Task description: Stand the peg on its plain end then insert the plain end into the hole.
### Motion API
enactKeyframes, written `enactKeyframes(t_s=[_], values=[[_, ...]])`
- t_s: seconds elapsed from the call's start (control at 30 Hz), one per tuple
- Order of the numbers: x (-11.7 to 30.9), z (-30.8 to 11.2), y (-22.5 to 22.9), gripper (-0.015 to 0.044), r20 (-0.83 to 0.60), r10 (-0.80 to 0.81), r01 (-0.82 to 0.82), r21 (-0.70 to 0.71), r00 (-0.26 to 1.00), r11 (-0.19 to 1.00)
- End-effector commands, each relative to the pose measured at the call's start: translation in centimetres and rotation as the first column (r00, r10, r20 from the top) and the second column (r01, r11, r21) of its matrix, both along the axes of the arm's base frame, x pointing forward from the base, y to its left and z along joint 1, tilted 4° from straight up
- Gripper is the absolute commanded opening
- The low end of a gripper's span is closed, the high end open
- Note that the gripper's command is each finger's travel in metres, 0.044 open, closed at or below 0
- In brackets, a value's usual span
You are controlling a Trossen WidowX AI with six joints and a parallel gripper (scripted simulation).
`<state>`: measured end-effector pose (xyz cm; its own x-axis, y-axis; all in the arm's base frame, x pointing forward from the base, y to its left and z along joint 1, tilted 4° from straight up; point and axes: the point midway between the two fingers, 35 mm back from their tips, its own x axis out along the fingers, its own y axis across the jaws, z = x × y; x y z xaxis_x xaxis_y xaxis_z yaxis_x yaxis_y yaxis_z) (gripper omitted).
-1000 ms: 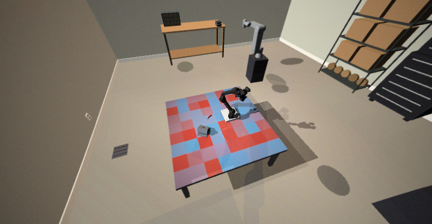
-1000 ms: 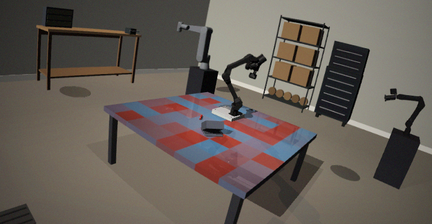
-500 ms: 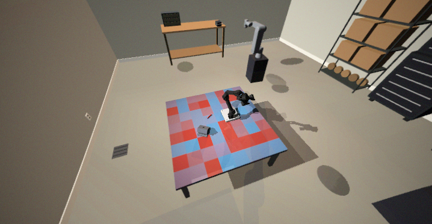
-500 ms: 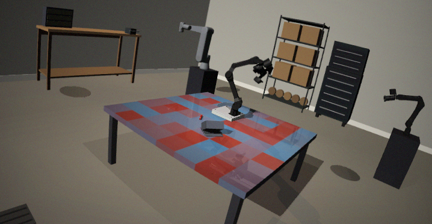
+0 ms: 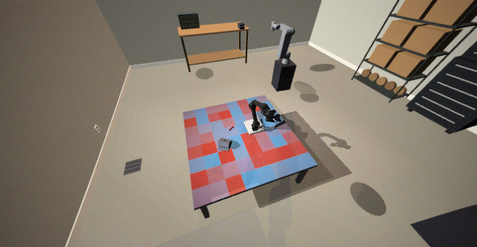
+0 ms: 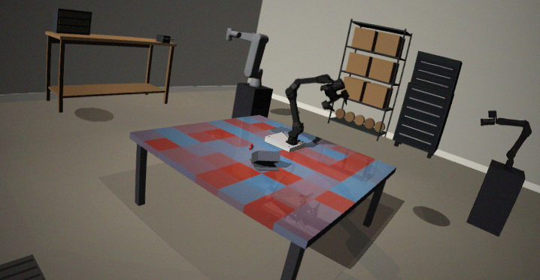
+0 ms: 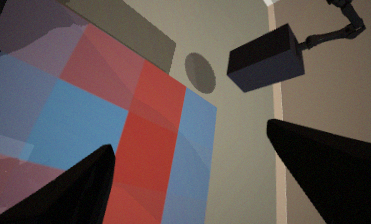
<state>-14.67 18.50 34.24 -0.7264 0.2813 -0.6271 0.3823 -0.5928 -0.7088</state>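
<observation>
A small red peg [image 5: 230,128] [image 6: 250,147] lies on its side on the table, beyond the panel block in the exterior view. It is too small to make out clearly which end bears the white band. The grey block with the sloped panel [image 5: 224,144] [image 6: 265,156] stands on the table near the peg, apart from it. Its hole cannot be made out. My gripper [image 5: 274,119] [image 6: 335,101] [image 7: 191,138] is open and empty, raised on the far side of the arm's base from the peg and the panel block. The wrist view shows neither the peg nor the block.
The arm stands on a white base plate [image 5: 248,125] [image 6: 278,141] on the patchwork-coloured table [image 5: 213,198] [image 6: 234,190] [image 7: 151,150]. A grey arm on a dark pedestal [image 5: 283,76] [image 6: 250,102], a workbench [image 5: 213,29] [image 6: 113,40] and shelving stand away from the table.
</observation>
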Motion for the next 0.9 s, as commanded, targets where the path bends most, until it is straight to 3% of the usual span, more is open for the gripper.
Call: enactKeyframes(t_s=[0.0,0.43,0.87], values=[[1.4,-1.0,1.8,0.0440,0.020,-0.103,0.104,-0.050,0.994,0.993],[8.6,-3.6,7.1,0.0440,0.090,-0.469,0.477,-0.164,0.879,0.863],[17.4,-6.4,9.2,0.0440,0.171,-0.762,0.775,-0.259,0.625,0.577]])
